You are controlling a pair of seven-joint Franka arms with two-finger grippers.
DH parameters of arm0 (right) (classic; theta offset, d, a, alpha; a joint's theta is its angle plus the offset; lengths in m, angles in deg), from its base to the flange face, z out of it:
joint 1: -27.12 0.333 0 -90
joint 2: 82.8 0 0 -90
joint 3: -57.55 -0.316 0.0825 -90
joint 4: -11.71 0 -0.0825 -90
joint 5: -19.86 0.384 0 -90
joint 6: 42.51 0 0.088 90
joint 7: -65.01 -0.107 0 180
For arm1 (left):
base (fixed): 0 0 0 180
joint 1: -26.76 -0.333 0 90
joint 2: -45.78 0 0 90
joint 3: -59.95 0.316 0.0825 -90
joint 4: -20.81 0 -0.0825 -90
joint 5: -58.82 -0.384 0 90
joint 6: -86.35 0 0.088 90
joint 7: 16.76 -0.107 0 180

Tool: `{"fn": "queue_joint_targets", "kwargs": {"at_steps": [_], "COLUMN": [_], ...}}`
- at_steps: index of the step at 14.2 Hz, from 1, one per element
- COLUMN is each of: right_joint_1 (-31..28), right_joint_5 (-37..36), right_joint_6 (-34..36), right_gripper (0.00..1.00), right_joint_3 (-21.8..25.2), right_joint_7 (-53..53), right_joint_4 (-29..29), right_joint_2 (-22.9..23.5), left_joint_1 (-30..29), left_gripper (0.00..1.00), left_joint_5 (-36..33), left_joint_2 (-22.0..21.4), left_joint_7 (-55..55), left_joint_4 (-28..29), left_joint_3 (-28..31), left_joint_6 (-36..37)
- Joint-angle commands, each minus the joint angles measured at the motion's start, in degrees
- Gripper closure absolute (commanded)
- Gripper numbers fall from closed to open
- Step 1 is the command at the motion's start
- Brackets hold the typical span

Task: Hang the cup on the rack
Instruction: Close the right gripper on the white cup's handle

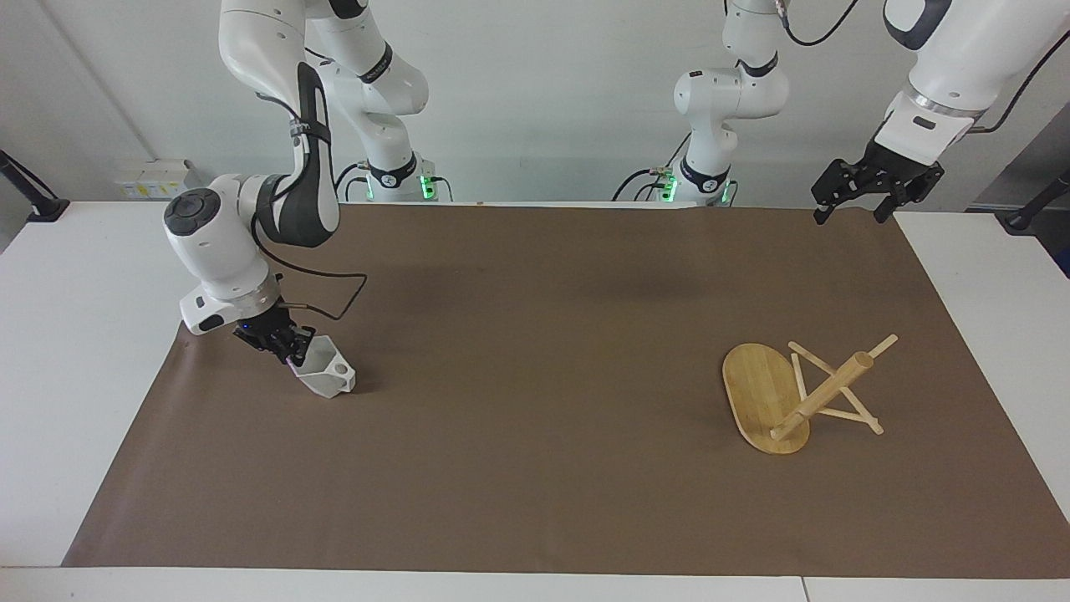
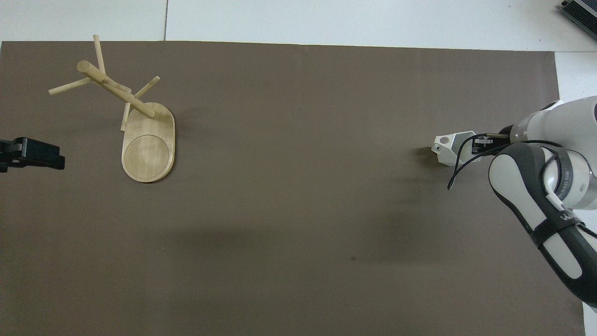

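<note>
**Gripper closing on the cup's rim, rack waiting at the table's other end**

I see the brown paper mat (image 1: pixel 535 468) covering most of the table, and on it, toward the left arm's end, the light bamboo mug rack (image 1: pixel 798 393) with its oval base, thick pole and thin pegs. The small white faceted cup (image 1: pixel 324 372) sits toward the right arm's end, well apart from the rack.

I judge the grasp step is in hand: the right gripper (image 1: pixel 288 349) is down at the cup, its jaws still closing on the rim wall. The left gripper (image 1: pixel 873 188) waits, jaws apart, over the mat's edge. Next I need a lift, a carry across, and the handle's hole lined up with a peg.

The facing view shows the cup tipped, one lower edge on the mat. The overhead view (image 2: pixel 451 147) shows the hole (image 2: pixel 447 139) pointing upward; the arm partly hides the grip there.
</note>
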Motion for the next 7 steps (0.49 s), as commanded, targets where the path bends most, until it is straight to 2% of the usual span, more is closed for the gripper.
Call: {"fn": "queue_joint_targets", "kwargs": {"at_steps": [1,3,7], "right_joint_1": [0.20,0.20,0.20], "right_joint_5": [-0.55,-0.55,-0.55], "right_joint_6": [-0.62,-0.54,-0.27], "right_gripper": [0.89,0.98,1.00], "right_joint_3": [0.18,0.18,0.18], "right_joint_7": [-4.31,-4.32,-4.14], "right_joint_4": [-0.79,-0.70,-0.17], "right_joint_2": [-0.60,-0.51,-0.42], "left_joint_1": [-0.16,-0.16,-0.16], "left_gripper": [0.00,0.00,0.00], "left_joint_5": [0.11,0.11,0.11], "left_joint_2": [-1.28,-1.28,-1.28], "left_joint_7": [0.50,0.50,0.50], "left_joint_4": [1.26,1.35,1.26], "left_joint_3": [-0.09,-0.10,-0.10], "left_joint_6": [0.19,0.19,0.19]}}
